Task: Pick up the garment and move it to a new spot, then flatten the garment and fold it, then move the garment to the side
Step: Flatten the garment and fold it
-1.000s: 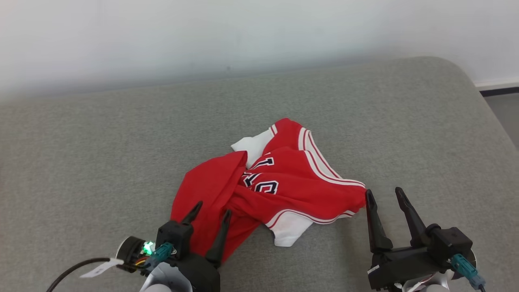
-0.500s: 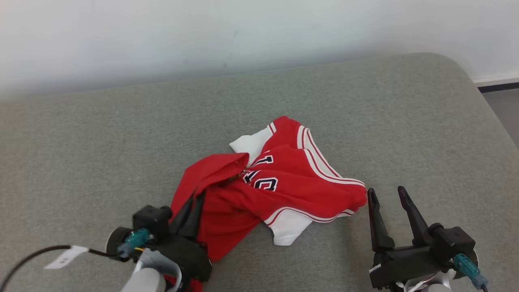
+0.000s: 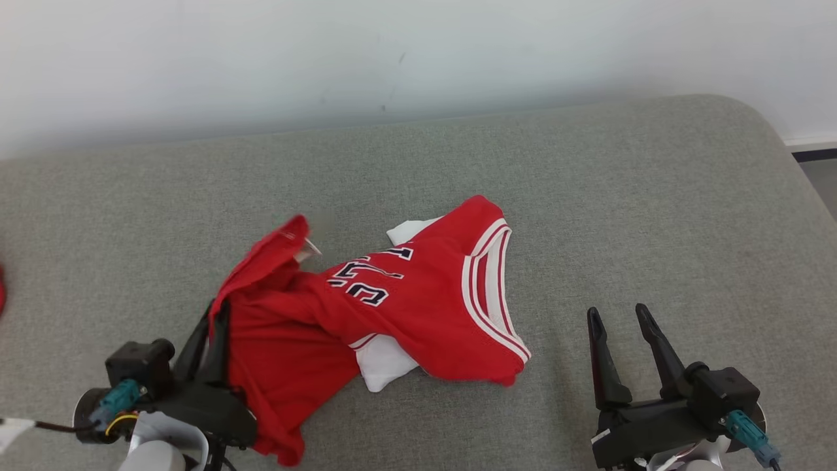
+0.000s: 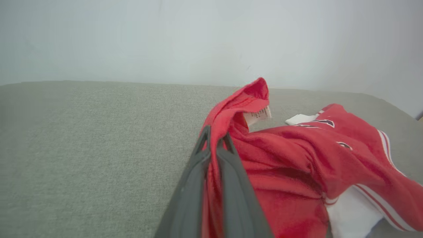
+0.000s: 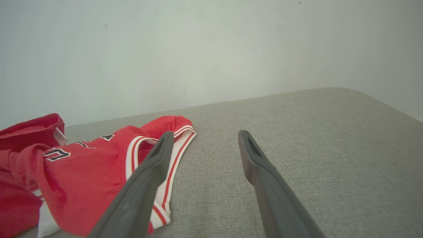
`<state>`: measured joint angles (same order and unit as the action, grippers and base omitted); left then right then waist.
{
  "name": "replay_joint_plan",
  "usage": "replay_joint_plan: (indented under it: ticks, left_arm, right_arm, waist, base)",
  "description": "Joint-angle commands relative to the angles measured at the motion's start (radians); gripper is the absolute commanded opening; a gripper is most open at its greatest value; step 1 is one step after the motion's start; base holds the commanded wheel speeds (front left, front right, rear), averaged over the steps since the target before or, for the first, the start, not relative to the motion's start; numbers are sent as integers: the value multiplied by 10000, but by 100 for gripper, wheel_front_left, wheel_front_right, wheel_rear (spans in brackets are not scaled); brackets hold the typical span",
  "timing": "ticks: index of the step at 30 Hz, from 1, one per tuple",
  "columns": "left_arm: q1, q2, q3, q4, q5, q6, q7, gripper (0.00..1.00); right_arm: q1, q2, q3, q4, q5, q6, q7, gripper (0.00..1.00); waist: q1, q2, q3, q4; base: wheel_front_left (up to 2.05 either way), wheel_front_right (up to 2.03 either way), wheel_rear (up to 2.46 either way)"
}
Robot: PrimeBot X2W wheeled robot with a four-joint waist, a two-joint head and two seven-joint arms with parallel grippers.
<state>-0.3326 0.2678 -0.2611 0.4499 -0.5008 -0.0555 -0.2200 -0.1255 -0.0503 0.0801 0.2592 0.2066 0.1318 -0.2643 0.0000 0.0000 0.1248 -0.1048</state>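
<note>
- Two grippers are at work, each with two long, dark, tapering fingers and a teal plug at the wrist.
- The left gripper [image 3: 214, 313] sits low at the left of the head view, fingers slanting up and a little to the right. They are pinched together on a red fold of cloth, and the left wrist view shows that fold sandwiched between them.
- The right gripper [image 3: 618, 313] sits low at the right with its fingers pointing up the view. They are spread wide with nothing between them, near the garment's striped edge but apart from it.
- One garment [image 3: 418, 301], a red jersey, lies crumpled left of centre between the two grippers. Its left side rises to a peak above the pinched fold.
- The cloth looks soft and matte. It has white bands with thin red stripes, dark lettering outlined in white, and white patches showing from beneath.
- One small white label [image 4: 257, 115] hangs under the raised peak.
- One grey cloth-covered table top lies under everything, coarse-woven, with a rounded far-right corner.
- One pale, smooth wall [image 3: 392, 52] stands behind, faintly marked.
</note>
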Motion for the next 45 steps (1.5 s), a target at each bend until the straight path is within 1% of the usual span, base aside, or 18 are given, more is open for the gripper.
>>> replay_joint_plan:
  ticks: [1, 2, 4, 7, 11, 14, 17, 22, 28, 29, 30, 31, 34, 37, 39, 41, 44, 45]
  left_arm:
    - [39, 36, -28, 28, 171, 68, -88, 100]
    - [68, 52, -65, 110, 317, 153, -192, 100]
    - [210, -118, -46, 137, 418, 250, -318, 100]
    - [435, -235, -116, -141, 719, 457, -412, 100]
    - [1122, -558, -251, -909, 799, 674, -428, 100]
    - [1827, -652, -460, -1417, 980, 952, -409, 100]
    - [2484, -786, -605, -1833, 915, 1147, -299, 100]
    - [3062, -922, -838, -1987, 768, 1155, -80, 100]
    - [2890, -914, -757, -1422, 679, 1270, -38, 99]
    - [2859, -893, -695, -1330, 646, 1289, -57, 59]
    - [2813, -855, -635, -1248, 619, 1337, -88, 31]
    - [2780, -816, -592, -1182, 593, 1337, -84, 0]
    - [2727, -786, -440, -1154, 354, 1180, -128, 0]
    - [2764, -812, -117, -1567, -193, 867, -179, 0]
    - [2780, -715, -44, -1766, -244, 809, -166, 0]
    - [2835, -690, 143, -2525, -446, 873, -127, 0]
    - [2966, -313, 484, -3701, -643, 942, 147, 0]
    - [3056, -292, 487, -4159, -635, 1056, 320, 0]
  right_arm:
    - [-74, -1, 2, 8, 67, -22, -13, 100]
    - [-54, -1, -9, 7, 57, -22, -13, 100]
    - [0, 1, -45, 0, 32, -22, -13, 100]
    - [80, 1, -103, -40, 2, -22, -13, 100]
    - [108, -4, -158, -39, -32, -22, -13, 100]
    - [135, 4, -151, -41, -31, -22, -13, 100]
    - [176, -4, -168, -56, -30, -22, -13, 100]
    - [168, -1, -139, -20, -46, -22, -13, 100]
    - [110, -1, -67, 29, -46, -22, -13, 100]
    - [112, -1, -71, 27, -49, -22, -13, 100]
    - [122, -1, -75, 25, -55, -22, -13, 100]
    - [139, -1, -78, 22, -60, -22, -13, 100]
    - [195, -1, -107, 31, -34, -22, -13, 100]
    - [259, 1, -119, 16, 13, -22, -13, 100]
    - [260, 1, -108, 15, 31, -22, -13, 100]
    - [263, 1, -109, 22, 56, -22, -13, 100]
    - [314, -1, -127, 18, 73, -22, -13, 100]
    - [318, 4, -113, 20, 80, -22, -13, 100]
  waist:
    - [0, 0, 12, -11]
    - [0, 0, 20, -12]
    - [0, 0, 39, 3]
    - [0, 0, 69, 71]
    - [0, 0, 74, 150]
    - [0, 0, 64, 201]
    - [0, 0, 65, 265]
    - [0, 0, 68, 379]
    - [0, 0, -29, 397]
    - [0, 0, -45, 400]
    - [0, 0, -61, 403]
    - [0, 0, -79, 408]
    - [0, 0, -136, 447]
    - [0, 0, -200, 538]
    - [0, 0, -214, 568]
    - [0, 0, -254, 645]
    - [0, 0, -250, 762]
    - [0, 0, -250, 786]
  base:
    - [0, 0, 0]
    - [0, 0, 0]
    - [0, 0, 0]
    - [0, 0, 0]
    - [0, 0, 0]
    - [0, 0, 0]
    - [0, 0, 0]
    - [0, 0, 0]
    - [0, 0, 0]
    - [0, 0, 0]
    - [0, 0, 0]
    - [0, 0, 0]
    - [0, 0, 0]
    - [0, 0, 0]
    - [0, 0, 0]
    - [0, 0, 0]
    - [0, 0, 0]
    - [0, 0, 0]
